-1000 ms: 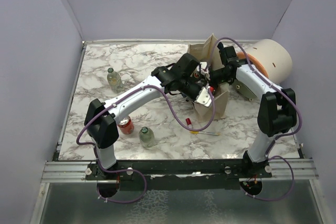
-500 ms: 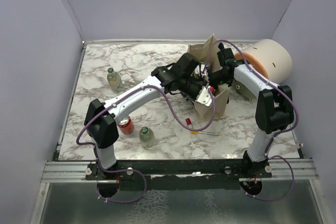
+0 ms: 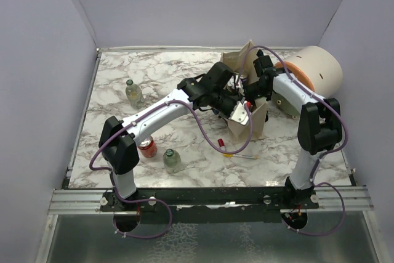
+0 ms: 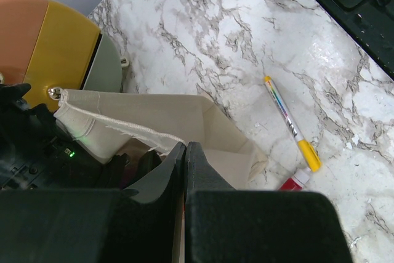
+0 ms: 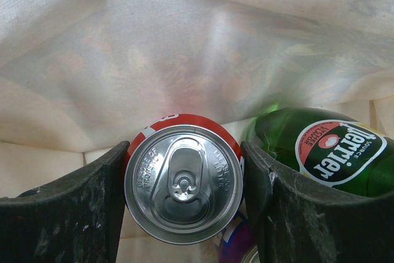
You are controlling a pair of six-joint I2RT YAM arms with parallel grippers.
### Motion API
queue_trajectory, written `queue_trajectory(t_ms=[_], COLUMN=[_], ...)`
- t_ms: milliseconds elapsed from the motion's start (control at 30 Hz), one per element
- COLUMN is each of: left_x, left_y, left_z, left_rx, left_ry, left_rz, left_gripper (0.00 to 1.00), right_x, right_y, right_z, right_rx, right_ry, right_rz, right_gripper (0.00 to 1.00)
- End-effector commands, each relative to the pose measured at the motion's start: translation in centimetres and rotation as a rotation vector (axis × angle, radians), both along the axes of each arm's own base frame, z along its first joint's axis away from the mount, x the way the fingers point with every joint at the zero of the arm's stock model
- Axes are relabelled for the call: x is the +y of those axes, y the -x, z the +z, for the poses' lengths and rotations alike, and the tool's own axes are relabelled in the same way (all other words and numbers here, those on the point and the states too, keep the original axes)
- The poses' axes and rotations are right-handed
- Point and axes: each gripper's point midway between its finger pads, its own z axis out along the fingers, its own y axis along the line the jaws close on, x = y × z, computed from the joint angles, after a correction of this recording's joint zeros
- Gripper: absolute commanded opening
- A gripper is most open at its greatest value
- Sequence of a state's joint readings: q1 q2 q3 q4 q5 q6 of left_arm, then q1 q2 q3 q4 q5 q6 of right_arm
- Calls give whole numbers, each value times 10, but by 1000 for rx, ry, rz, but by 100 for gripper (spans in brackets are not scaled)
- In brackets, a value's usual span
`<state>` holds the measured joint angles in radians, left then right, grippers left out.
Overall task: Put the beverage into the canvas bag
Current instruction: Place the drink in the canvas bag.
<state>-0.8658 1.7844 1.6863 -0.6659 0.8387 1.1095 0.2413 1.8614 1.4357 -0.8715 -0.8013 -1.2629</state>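
Note:
The beige canvas bag (image 3: pixel 258 122) stands upright at the back right of the table; it also shows in the left wrist view (image 4: pixel 154 112). My left gripper (image 3: pixel 237 103) is at its near rim, fingers (image 4: pixel 200 164) pressed together on the canvas edge. My right gripper (image 3: pixel 249 92) reaches down into the bag. In the right wrist view it (image 5: pixel 183 180) is shut on a red beverage can (image 5: pixel 183 183), top facing the camera, with canvas all around. A green Perrier bottle (image 5: pixel 326 149) and a purple can (image 5: pixel 237 246) lie in the bag beside it.
A cream-and-orange cylinder (image 3: pixel 317 69) lies to the right of the bag. A red can (image 3: pixel 147 147) and two glass bottles (image 3: pixel 172 160) (image 3: pixel 133 92) stand on the left of the marble table. A yellow marker and a red-and-white item lie in front of the bag.
My right arm has shifted slightly left over the bag with the can in it. My left arm and the bag have stayed put.

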Motion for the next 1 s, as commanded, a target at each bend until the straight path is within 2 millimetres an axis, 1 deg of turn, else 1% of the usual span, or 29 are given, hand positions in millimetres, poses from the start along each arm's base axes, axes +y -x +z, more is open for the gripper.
queue_trajectory(t_ms=[0,233,433,733,967], left_x=[5,5,5,7,10], left_y=[10,9,9,9,10], left_z=[-5,-5,-5,-7,-10], left_rx=[21,17,17,19,16], left_ry=[-16,-14,-16,-21,-27], left_rz=[-21,-19,-16,-9,-6], left_gripper=[0,0,0,0,0], right_x=[-9,-5,0,7,9], right_y=[-15,-17,-18,-19,-18], right_z=[-6,7,21,44,53], right_rx=[-38,-56,-51,-48,-43], right_ry=[47,22,-12,-57,-75], right_rz=[-2,1,-2,-14,-22], right_gripper=[44,53,65,76,80])
